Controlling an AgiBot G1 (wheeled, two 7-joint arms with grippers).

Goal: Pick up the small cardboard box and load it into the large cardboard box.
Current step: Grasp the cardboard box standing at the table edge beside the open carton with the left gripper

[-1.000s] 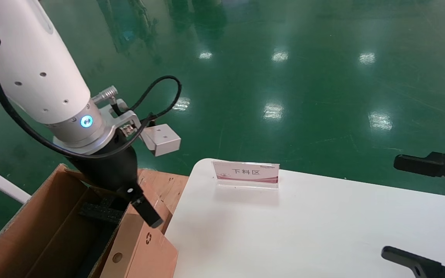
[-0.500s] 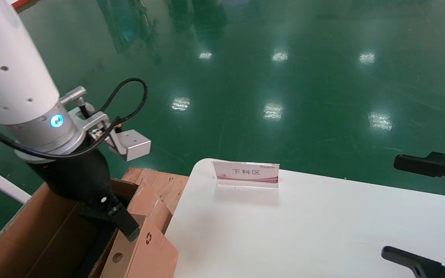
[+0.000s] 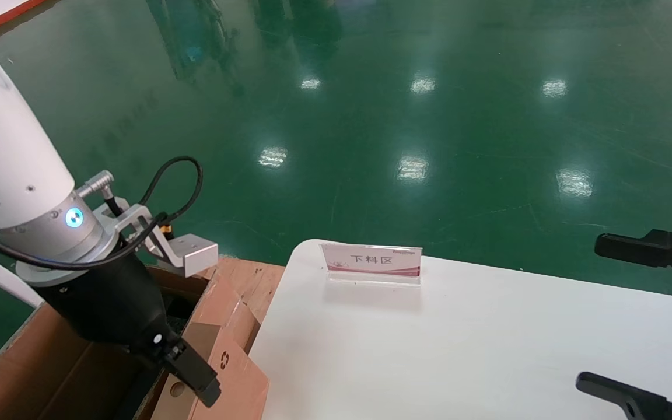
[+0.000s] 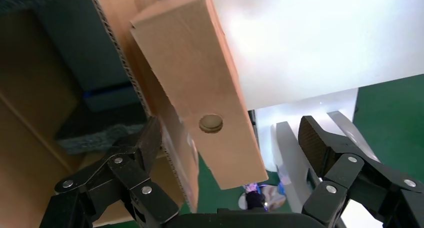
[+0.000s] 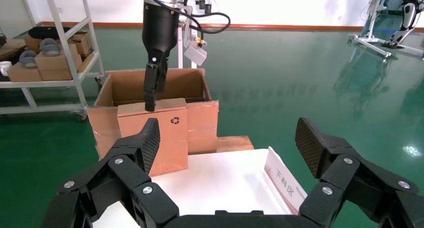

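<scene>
The small cardboard box (image 3: 228,379) stands on edge against the outer wall of the large cardboard box (image 3: 50,361), on the edge of the white table (image 3: 458,344). The left gripper (image 4: 230,148) hangs over the box's holed narrow side, fingers spread wide, apparently not touching it. The right gripper (image 5: 227,148) waits open near the table's far side.

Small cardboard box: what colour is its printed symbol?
Black, on the small cardboard box; clearest in the right wrist view.
</scene>
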